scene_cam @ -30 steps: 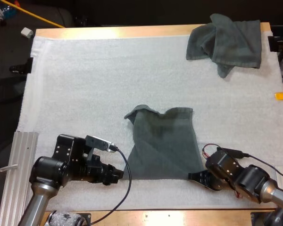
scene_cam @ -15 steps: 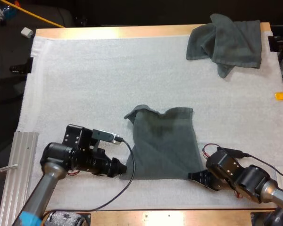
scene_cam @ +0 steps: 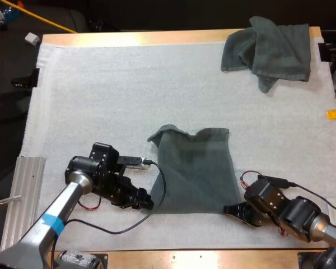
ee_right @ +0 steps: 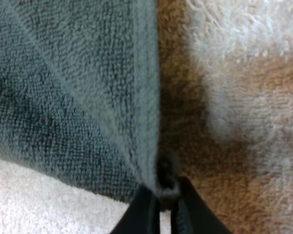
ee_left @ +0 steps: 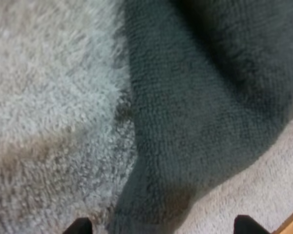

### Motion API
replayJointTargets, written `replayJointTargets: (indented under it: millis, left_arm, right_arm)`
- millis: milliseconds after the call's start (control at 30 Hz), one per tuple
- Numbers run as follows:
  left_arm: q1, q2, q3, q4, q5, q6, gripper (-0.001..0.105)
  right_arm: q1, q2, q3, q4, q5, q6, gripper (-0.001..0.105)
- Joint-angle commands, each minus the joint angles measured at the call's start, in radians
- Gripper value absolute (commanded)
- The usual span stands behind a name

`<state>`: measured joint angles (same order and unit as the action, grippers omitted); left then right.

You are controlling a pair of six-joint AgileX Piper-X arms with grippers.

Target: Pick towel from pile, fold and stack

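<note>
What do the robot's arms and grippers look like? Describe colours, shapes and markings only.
Both arms have silver-grey tubular links and chunky black joint housings. The left arm carries a blue tape band; the right arm has none visible. The left gripper and right gripper each end in two slim black fingers.

A spread towel (scene_cam: 193, 171) lies near the front of the mat (scene_cam: 112, 95), left gripper (scene_cam: 147, 203) and right gripper (scene_cam: 229, 210) at its near corners, with a crumpled towel (scene_cam: 269, 50) at the far right.
</note>
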<state>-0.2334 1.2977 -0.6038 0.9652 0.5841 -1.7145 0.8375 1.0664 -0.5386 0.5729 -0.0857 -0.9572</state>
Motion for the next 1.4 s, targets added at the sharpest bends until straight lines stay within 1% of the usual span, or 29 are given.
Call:
replayJointTargets:
  millis: [0, 133, 400, 467, 533, 567, 600, 633, 667, 767, 833, 967, 1133, 1233, 1367]
  left_arm:
    - [-0.005, 0.059, -0.001, -0.003, 0.036, -0.004, 0.057]
    - [-0.005, 0.119, -0.001, -0.011, 0.108, -0.005, 0.057]
    - [-0.004, 0.179, -0.002, -0.022, 0.142, -0.009, 0.055]
    - [-0.004, 0.187, -0.002, -0.021, 0.146, -0.009, 0.048]
    - [-0.005, 0.185, -0.003, -0.018, 0.142, -0.010, 0.030]
    - [-0.005, 0.189, -0.002, -0.017, 0.140, -0.009, 0.024]
    - [-0.004, 0.187, -0.003, -0.015, 0.139, -0.010, 0.014]
    - [-0.005, 0.188, 0.001, -0.027, 0.136, -0.013, 0.021]
    - [-0.006, 0.189, 0.002, -0.032, 0.135, -0.014, 0.025]
    - [-0.003, 0.191, 0.003, -0.038, 0.137, -0.015, 0.007]
    - [-0.005, 0.188, 0.003, -0.037, 0.138, -0.011, 0.001]
    - [-0.004, 0.163, 0.004, 0.004, 0.133, 0.027, 0.000]
    - [-0.006, 0.044, 0.006, 0.106, 0.120, 0.083, 0.000]
    - [-0.009, -0.040, 0.006, 0.157, 0.115, 0.083, 0.000]
    - [-0.031, -0.145, 0.008, 0.206, 0.114, 0.067, 0.000]
  right_arm:
    - [0.001, -0.010, -0.004, 0.009, -0.006, -0.005, 0.000]
    - [0.001, -0.010, -0.004, 0.008, -0.005, -0.005, 0.000]
    - [0.001, -0.011, -0.003, 0.009, -0.007, -0.004, 0.000]
    - [0.001, -0.010, -0.004, 0.007, -0.008, -0.004, 0.000]
    - [0.001, -0.008, -0.005, 0.008, -0.008, -0.005, 0.000]
    - [0.002, -0.009, -0.005, 0.008, -0.008, -0.005, 0.000]
    - [-0.001, -0.010, -0.004, 0.006, -0.009, -0.005, 0.000]
    - [-0.001, -0.011, -0.004, 0.005, -0.004, -0.006, 0.000]
    - [-0.001, -0.011, -0.004, 0.004, -0.002, -0.007, 0.000]
    - [-0.003, -0.008, -0.001, 0.002, 0.001, -0.005, 0.000]
    - [0.001, -0.007, -0.002, -0.002, 0.000, -0.009, 0.000]
    - [-0.001, -0.009, -0.010, -0.008, -0.009, -0.025, 0.000]
    - [-0.002, -0.032, -0.067, 0.046, -0.007, -0.054, 0.000]
    - [-0.005, -0.060, -0.108, 0.107, -0.007, -0.069, 0.000]
    - [0.007, -0.115, -0.135, 0.175, -0.022, -0.074, 0.000]
